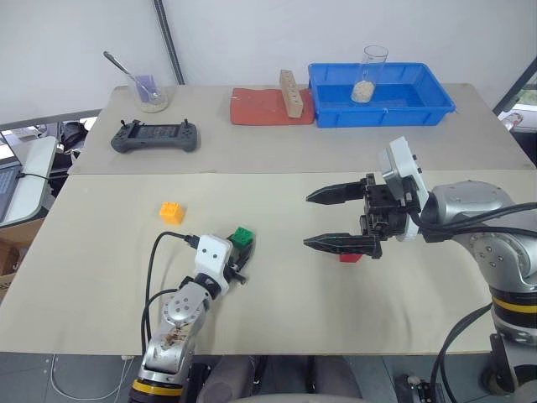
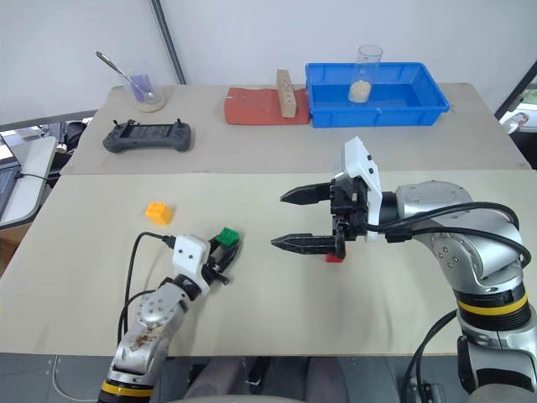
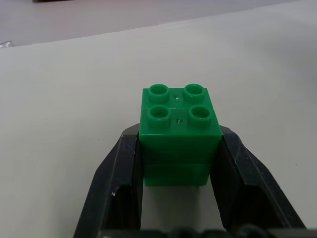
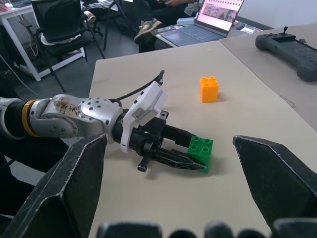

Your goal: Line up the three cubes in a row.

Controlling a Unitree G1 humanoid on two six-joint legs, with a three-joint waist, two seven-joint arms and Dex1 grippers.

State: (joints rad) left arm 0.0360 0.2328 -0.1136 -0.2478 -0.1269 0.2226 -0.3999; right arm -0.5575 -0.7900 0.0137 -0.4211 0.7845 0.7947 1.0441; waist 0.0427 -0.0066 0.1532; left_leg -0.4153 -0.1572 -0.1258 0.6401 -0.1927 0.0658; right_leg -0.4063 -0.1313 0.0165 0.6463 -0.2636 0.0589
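Between left end effector [image 3: 178,163] fingers [image 3: 119,173]: green cube [image 3: 178,129], clamped.

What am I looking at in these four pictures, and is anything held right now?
Two pictures come from the robot's head, looking down over its arms; the other two come from a camera on each wrist. On the near table lie three toy cubes. The left gripper has shut its fingers on the green cube, as the left wrist picture shows. The right gripper hangs open above the table and holds nothing; the red cube peeks out under it. The orange cube sits apart to the left. The far table has a controller, a blue tray, a glass in it and a wooden block.
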